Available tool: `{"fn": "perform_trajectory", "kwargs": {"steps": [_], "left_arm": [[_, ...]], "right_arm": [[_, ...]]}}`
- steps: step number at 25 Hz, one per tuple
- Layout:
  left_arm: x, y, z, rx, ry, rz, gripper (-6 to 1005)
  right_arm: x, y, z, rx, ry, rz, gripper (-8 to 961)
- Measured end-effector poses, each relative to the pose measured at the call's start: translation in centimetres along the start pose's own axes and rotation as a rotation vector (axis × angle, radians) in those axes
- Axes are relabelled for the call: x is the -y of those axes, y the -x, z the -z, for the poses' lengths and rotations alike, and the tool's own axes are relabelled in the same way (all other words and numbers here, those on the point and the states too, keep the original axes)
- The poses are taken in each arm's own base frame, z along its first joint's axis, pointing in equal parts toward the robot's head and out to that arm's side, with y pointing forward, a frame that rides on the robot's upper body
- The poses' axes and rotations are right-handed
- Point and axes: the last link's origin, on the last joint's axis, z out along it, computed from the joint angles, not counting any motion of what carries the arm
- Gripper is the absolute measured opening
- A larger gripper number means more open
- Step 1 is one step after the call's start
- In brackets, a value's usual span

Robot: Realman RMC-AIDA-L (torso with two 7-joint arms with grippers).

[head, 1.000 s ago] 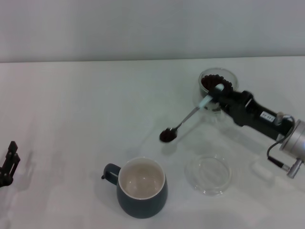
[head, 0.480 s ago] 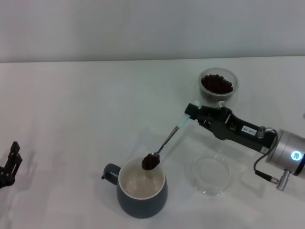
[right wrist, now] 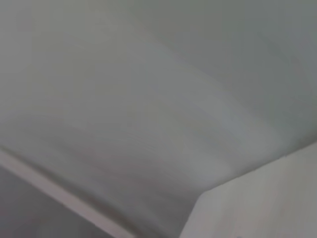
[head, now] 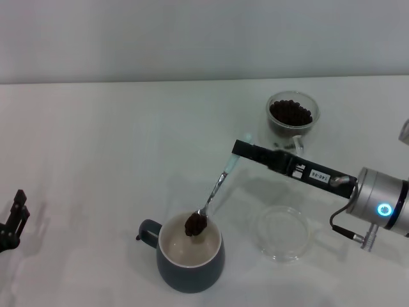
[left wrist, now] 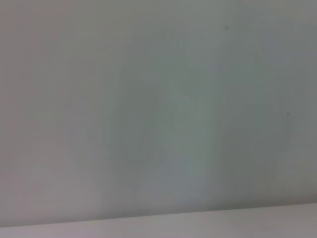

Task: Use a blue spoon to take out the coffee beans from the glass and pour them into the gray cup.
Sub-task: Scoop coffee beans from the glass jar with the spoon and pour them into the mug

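We see the right gripper (head: pixel 241 151) clamped on the pale handle of the blue spoon (head: pixel 214 190), whose loaded bowl hangs below and left of it, over the gray cup (head: pixel 190 252). The glass (head: pixel 293 116) of coffee beans (head: pixel 291 112) stands behind the gripper, the clear saucer (head: pixel 279 233) beneath its arm. The left gripper (head: pixel 13 220) rests at the far left edge; we cannot tell its finger state.

White table and a clear saucer

The table (head: pixel 96 160) fills most of the frame – plain white, under a pale grey wall (head: pixel 192 38) along the top. A flat round glass saucer (head: pixel 279 233) lies at lower right – resting on the table surface.
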Motion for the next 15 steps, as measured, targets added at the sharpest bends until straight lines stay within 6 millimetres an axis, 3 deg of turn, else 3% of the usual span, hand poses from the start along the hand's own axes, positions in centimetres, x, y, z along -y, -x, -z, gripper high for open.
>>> {"fn": "perform_trajectory", "kwargs": {"steps": [9, 15], "left_arm": [[0.0, -0.2, -0.3, -0.006, -0.001, 0.0, 653], [0.0, -0.3, -0.5, -0.01, 0.002, 0.0, 652]], "right_arm": [[-1.2, -0.3, 0.1, -0.026, 0.079, 0.309, 145], [-1.7, -0.2, 0.6, -0.002, 0.112, 0.348, 145]]}}
